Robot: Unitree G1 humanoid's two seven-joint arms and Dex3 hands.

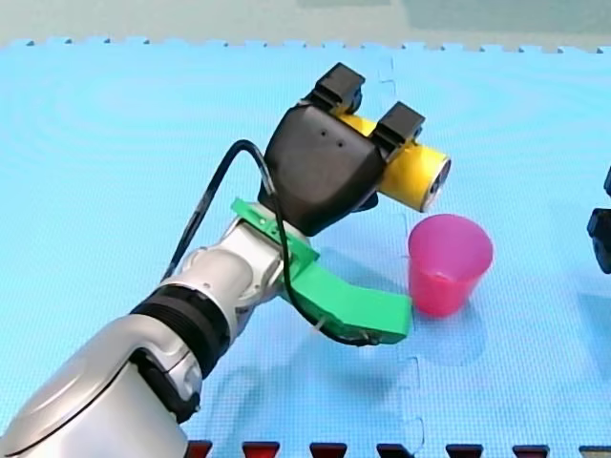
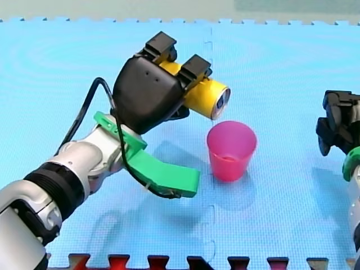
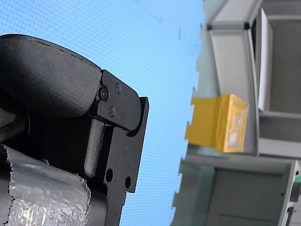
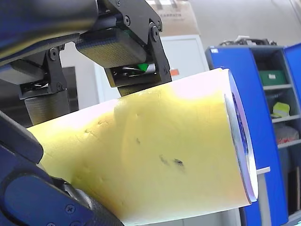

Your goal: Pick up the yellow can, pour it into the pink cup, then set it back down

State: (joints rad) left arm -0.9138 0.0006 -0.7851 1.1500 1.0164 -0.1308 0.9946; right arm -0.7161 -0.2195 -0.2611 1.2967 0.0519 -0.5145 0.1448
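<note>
Gripping tilted yellow can [image 2: 206,97] above pink cup [image 2: 231,153]: left hand [image 2: 147,93]; right hand [image 2: 337,121] far right, state unclear.

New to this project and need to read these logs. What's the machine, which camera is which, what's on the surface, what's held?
This is a humanoid robot with two arms and three-finger hands. The two wide pictures come from cameras in its head, looking down at a blue foam mat. The two close-ups come from cameras at the wrists.

A pink cup stands upright on the mat. The left hand, on the arm entering from the left, grips a yellow can, tipped over with its top end above the cup. The second wrist view shows that can close up under the left hand's fingers.

The right hand is at the right edge, apart from the cup. The first wrist view shows a black hand casing against the mat.
</note>
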